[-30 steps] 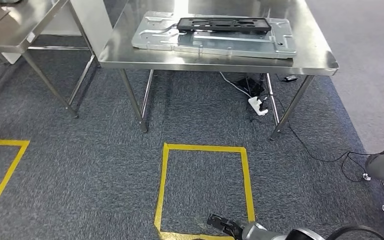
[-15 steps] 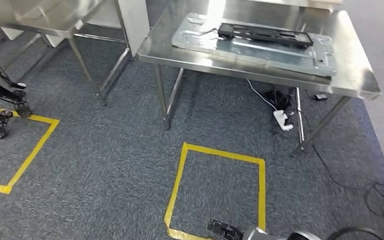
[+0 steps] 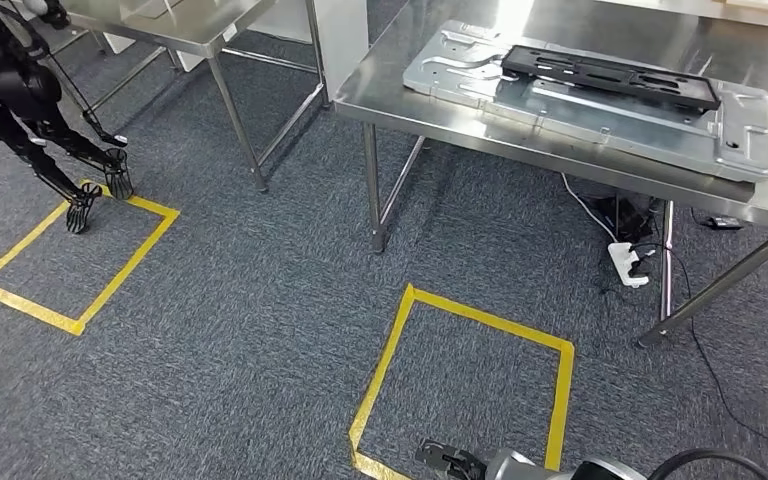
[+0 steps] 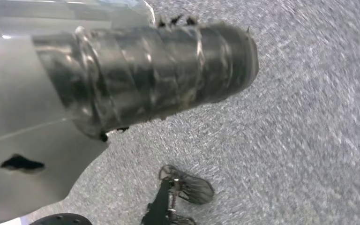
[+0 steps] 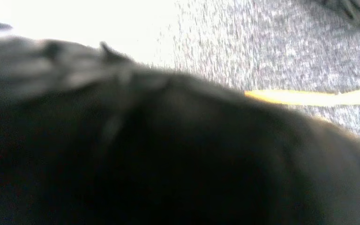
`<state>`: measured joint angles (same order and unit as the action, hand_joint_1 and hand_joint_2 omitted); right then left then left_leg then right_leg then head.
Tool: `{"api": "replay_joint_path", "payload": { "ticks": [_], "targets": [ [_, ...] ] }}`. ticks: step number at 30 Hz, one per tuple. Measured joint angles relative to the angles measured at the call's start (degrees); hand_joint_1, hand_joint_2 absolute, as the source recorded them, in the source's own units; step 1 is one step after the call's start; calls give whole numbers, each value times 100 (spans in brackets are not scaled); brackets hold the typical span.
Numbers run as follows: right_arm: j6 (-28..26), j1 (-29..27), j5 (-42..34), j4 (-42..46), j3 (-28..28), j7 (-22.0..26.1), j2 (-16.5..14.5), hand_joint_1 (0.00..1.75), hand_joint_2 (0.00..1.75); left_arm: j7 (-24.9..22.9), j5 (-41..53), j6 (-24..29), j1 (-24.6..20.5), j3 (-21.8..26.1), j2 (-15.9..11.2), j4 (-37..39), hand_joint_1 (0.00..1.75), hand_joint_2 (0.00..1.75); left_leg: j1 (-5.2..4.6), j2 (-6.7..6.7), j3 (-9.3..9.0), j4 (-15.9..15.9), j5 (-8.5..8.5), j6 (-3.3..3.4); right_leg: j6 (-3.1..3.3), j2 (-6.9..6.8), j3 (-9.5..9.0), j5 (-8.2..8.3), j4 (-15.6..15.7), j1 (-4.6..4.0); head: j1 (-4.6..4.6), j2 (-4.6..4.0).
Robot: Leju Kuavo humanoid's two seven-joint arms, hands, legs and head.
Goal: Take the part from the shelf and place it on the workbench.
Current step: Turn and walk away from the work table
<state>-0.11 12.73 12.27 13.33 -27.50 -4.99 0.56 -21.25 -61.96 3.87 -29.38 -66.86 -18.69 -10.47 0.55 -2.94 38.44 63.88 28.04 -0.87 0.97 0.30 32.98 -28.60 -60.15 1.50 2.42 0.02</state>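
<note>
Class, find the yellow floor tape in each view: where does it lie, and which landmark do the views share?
Head view: tape squares on the floor, one low centre, one at left.
Left wrist view: not in it.
Right wrist view: a blurred strip beside a dark blur.
Shared landmark: the grey carpet.

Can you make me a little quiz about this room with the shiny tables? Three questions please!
1. True or false: the black part is lying on the carpet.
2. Pick one: what sits on the floor under the steel table? A) a white power strip B) a red ball C) a chair
3. Fill in the word: the tape square on the carpet in front of the table is ____ in colour.

Key: 1 false, it lies on a silver plate on the table. 2 A. 3 yellow.
</note>
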Motion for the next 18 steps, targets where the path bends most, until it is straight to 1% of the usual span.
{"api": "replay_joint_path", "payload": {
  "ticks": [1, 2, 3, 4, 5, 6, 7, 8, 9, 10, 11, 12, 13, 14, 15, 16, 17, 18],
  "targets": [
    [2, -5, 9, -3, -8, -4, 4, 0, 0, 0, 0, -2, -8, 0, 1, 0, 0, 0, -4, 173, 174, 376, 168, -22, 17, -69, -4, -3, 3, -15, -8, 0],
    [7, -13, 14, -6, -12, -8, 5, 0, 0, 0, 0, -5, -14, 0, 7, -1, 0, 0, 4, 241, 361, 754, 312, -34, 30, -142, -5, -9, 3, -30, -11, 0],
    [14, -20, 16, -10, -14, -11, 7, 0, 0, -1, 0, -7, -11, 0, 15, -1, 0, 0, 7, 267, 496, 1025, 384, -35, 39, -213, -6, -15, 3, -44, -11, 0],
    [21, -24, 16, -13, -15, -14, 8, 0, 0, -1, 1, -9, -4, 0, 21, -2, 0, 0, 6, 275, 532, 1094, 352, -21, 50, -284, -8, -22, 3, -59, -11, 0],
    [29, -25, 16, -15, -16, -16, 8, 0, 0, -3, 2, -9, 0, 0, 24, -2, 0, 0, -1, 286, 459, 949, 229, 9, 59, -353, -14, -30, 3, -75, -12, 0],
    [37, -24, 16, -16, -17, -16, 7, 0, 0, -7, 4, -9, -3, 0, 22, -2, 0, 0, -19, 324, 286, 623, 47, 55, 65, -421, -26, -39, 6, -92, -12, 0],
    [41, -22, 16, -17, -20, -17, 7, 0, 0, -10, 7, -9, -16, 0, 20, -2, 0, 0, -59, 448, 73, 212, -108, 121, 68, -490, -42, -49, 13, -106, -12, 0],
    [45, -21, 15, -17, -28, -17, 6, 0, 0, -14, 9, -10, -39, 0, 19, -2, 0, 0, -115, 595, -123, -150, -206, 180, 60, -558, -57, -62, 19, -129, -12, 0],
    [48, -19, 14, -18, -43, -19, 8, 0, 0, -16, 12, -11, -64, 0, 20, -2, 0, 0, -164, 710, -250, -387, -246, 226, 45, -623, -71, -71, 30, -145, -10, 0],
    [50, -18, 12, -20, -61, -22, 10, 0, 0, -18, 15, -14, -82, 0, 17, -1, 0, 0, -203, 779, -305, -503, -236, 252, 25, -692, -84, -80, 43, -157, -9, 0],
    [54, -15, 11, -21, -79, -25, 13, 0, 0, -18, 23, -17, -86, 0, 11, -1, 0, 0, -221, 746, -320, -534, -235, 256, 3, -759, -99, -88, 56, -169, -9, 0],
    [58, -9, 10, -23, -93, -29, 16, 0, 0, -19, 32, -21, -75, 0, 1, -1, 0, 0, -200, 668, -332, -566, -255, 260, -26, -791, -118, -101, 65, -169, -8, 0],
    [60, -4, 10, -24, -101, -31, 24, 0, 0, -18, 43, -29, -64, 0, -8, 0, 0, 0, -179, 599, -355, -614, -279, 261, -56, -710, -124, -134, 42, -162, -8, 0],
    [60, -1, 10, -25, -106, -31, 30, 0, 0, -16, 52, -39, -62, 0, -11, 0, 0, 0, -151, 530, -378, -659, -303, 271, -83, -556, -87, -213, -60, -154, -7, 0],
    [60, -2, 10, -26, -110, -31, 36, 0, 0, -12, 59, -52, -72, 0, -7, -1, 0, 0, -121, 457, -397, -696, -329, 284, -110, -363, 13, -346, -281, -143, -5, 0],
    [58, -11, 10, -27, -113, -30, 43, 0, 0, -7, 65, -68, -87, 0, 4, -1, 0, 0, -113, 381, -396, -707, -338, 294, -125, -181, 174, -510, -612, -127, -2, 0],
    [59, -25, 10, -30, -116, -30, 42, 0, 0, -2, 68, -82, -98, 0, 15, -1, 0, 0, -105, 302, -391, -703, -341, 308, -136, -96, 365, -672, -992, -120, -2, 0],
    [59, -43, 10, -34, -117, -30, 43, 0, 0, 1, 71, -94, -98, 0, 27, -2, 0, 0, -101, 213, -386, -695, -341, 313, -150, -62, 537, -762, -1313, -110, -1, 0]
  ]
}}
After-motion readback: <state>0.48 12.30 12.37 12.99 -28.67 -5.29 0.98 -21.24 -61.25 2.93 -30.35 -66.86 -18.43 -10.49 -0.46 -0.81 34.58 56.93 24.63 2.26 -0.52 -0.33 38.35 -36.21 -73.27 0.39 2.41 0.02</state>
